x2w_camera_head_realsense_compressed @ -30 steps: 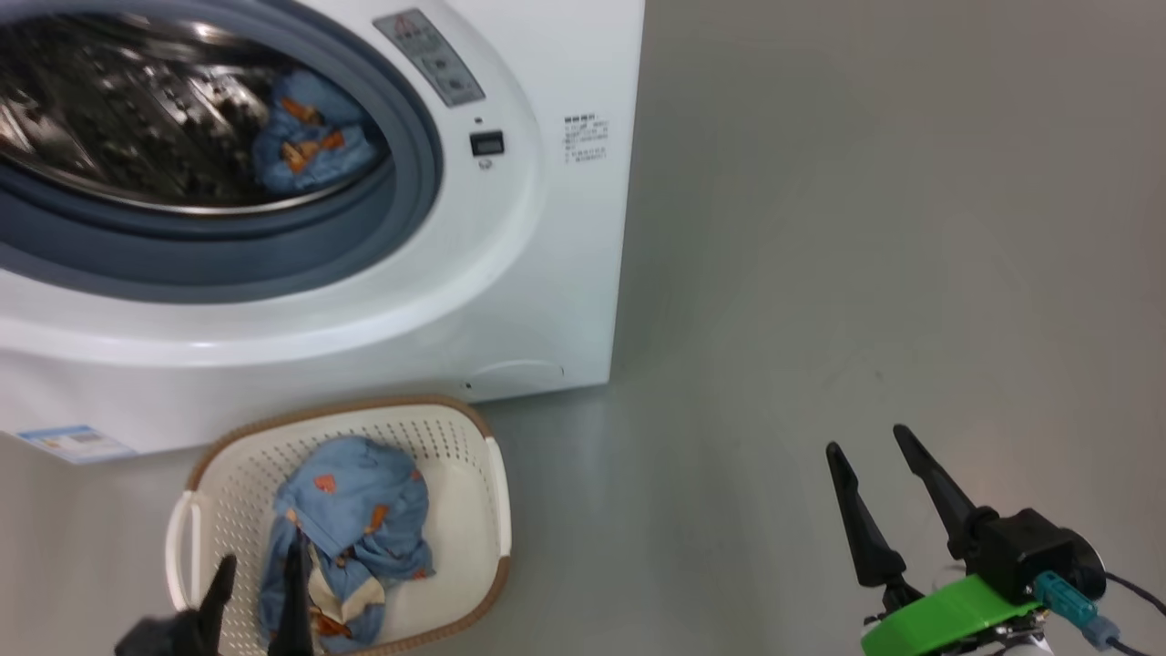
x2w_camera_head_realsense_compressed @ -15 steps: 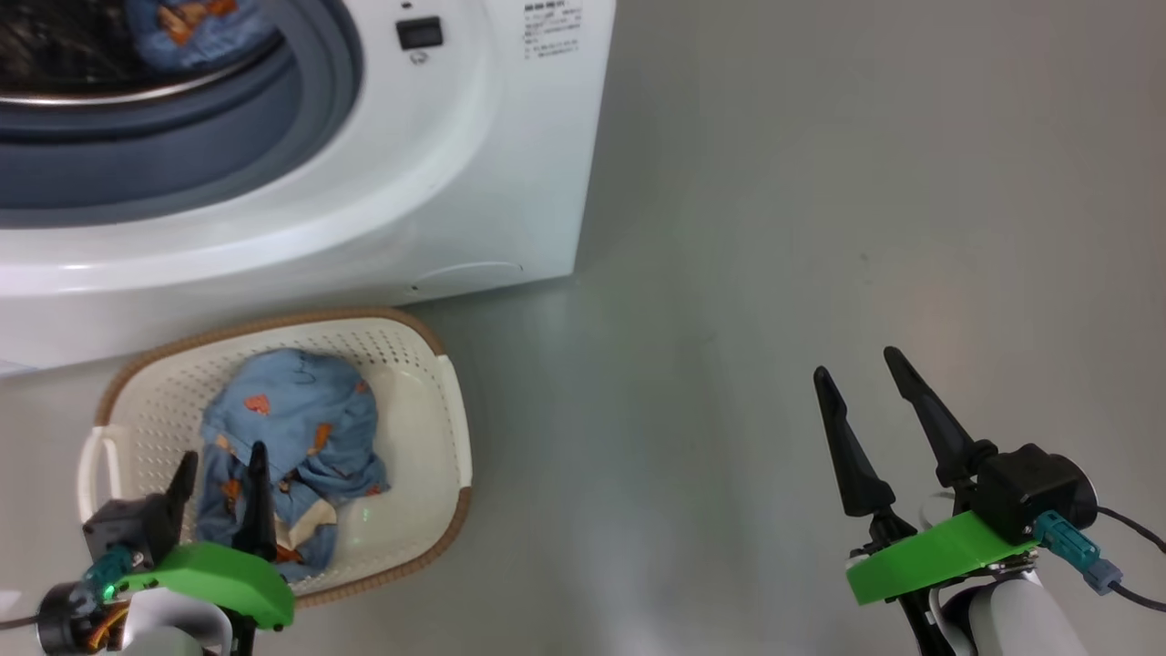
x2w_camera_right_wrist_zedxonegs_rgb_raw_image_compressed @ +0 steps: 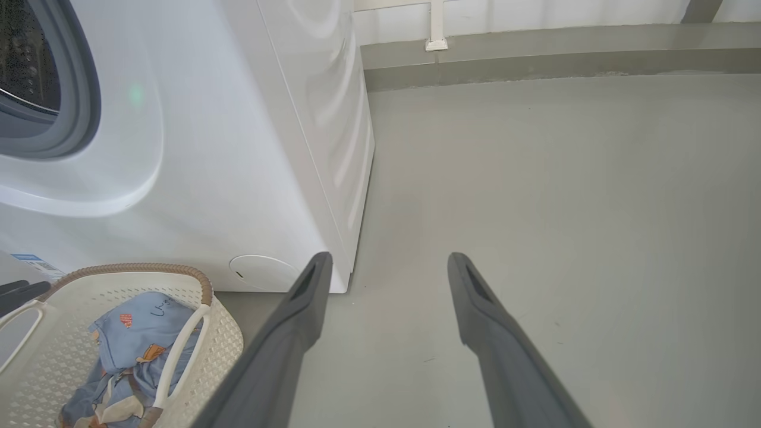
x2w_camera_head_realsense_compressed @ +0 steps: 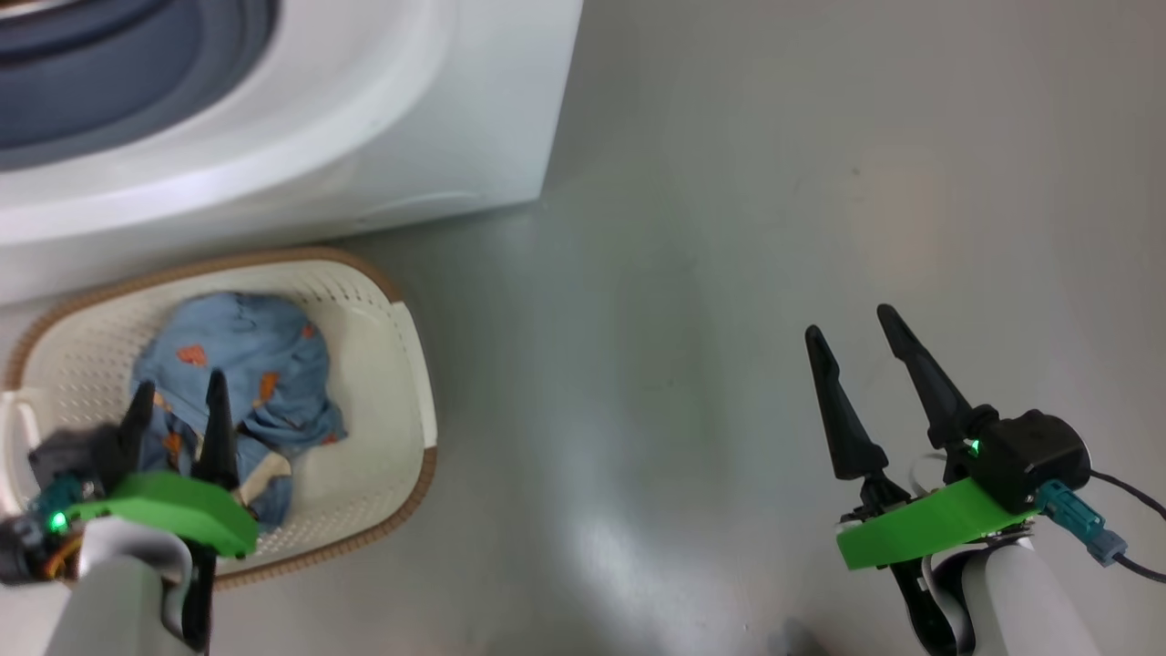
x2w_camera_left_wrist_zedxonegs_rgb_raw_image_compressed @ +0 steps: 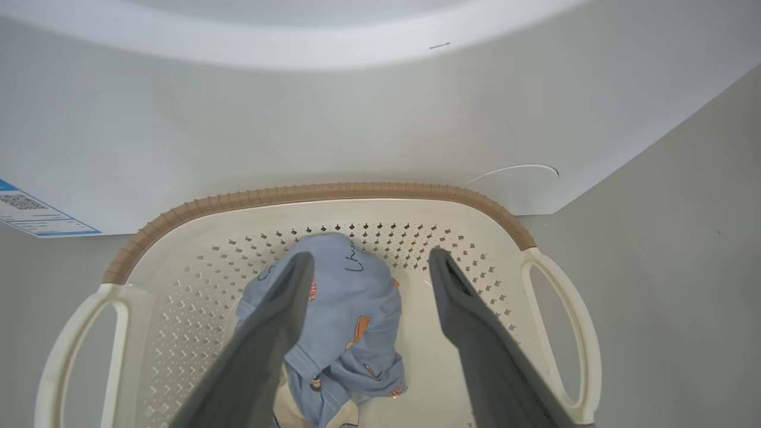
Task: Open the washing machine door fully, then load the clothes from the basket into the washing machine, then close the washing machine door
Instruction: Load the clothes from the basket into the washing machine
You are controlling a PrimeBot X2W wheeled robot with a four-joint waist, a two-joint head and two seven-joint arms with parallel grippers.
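The cream basket (x2w_camera_head_realsense_compressed: 405,364) with a brown rim sits on the floor in front of the white washing machine (x2w_camera_head_realsense_compressed: 383,109). Light blue clothes (x2w_camera_head_realsense_compressed: 246,364) with orange bears lie bunched inside it, also seen as the clothes (x2w_camera_left_wrist_zedxonegs_rgb_raw_image_compressed: 351,309) in the left wrist view. My left gripper (x2w_camera_head_realsense_compressed: 179,390) hangs open just above the clothes, fingers apart and holding nothing. My right gripper (x2w_camera_head_realsense_compressed: 847,323) stands open over bare floor, far right of the basket (x2w_camera_right_wrist_zedxonegs_rgb_raw_image_compressed: 223,345). The grey-blue seal (x2w_camera_head_realsense_compressed: 118,64) of the machine's opening shows at the top left. The washing machine door is out of view.
Grey floor (x2w_camera_head_realsense_compressed: 729,228) stretches to the right of the machine. A low wall base (x2w_camera_right_wrist_zedxonegs_rgb_raw_image_compressed: 535,53) runs along the back in the right wrist view. A blue label (x2w_camera_left_wrist_zedxonegs_rgb_raw_image_compressed: 30,211) is stuck low on the machine's front.
The head camera has tilted down, so the machine and basket slid up and left in view. My left gripper has come further over the clothes in the basket. Both grippers stay open.
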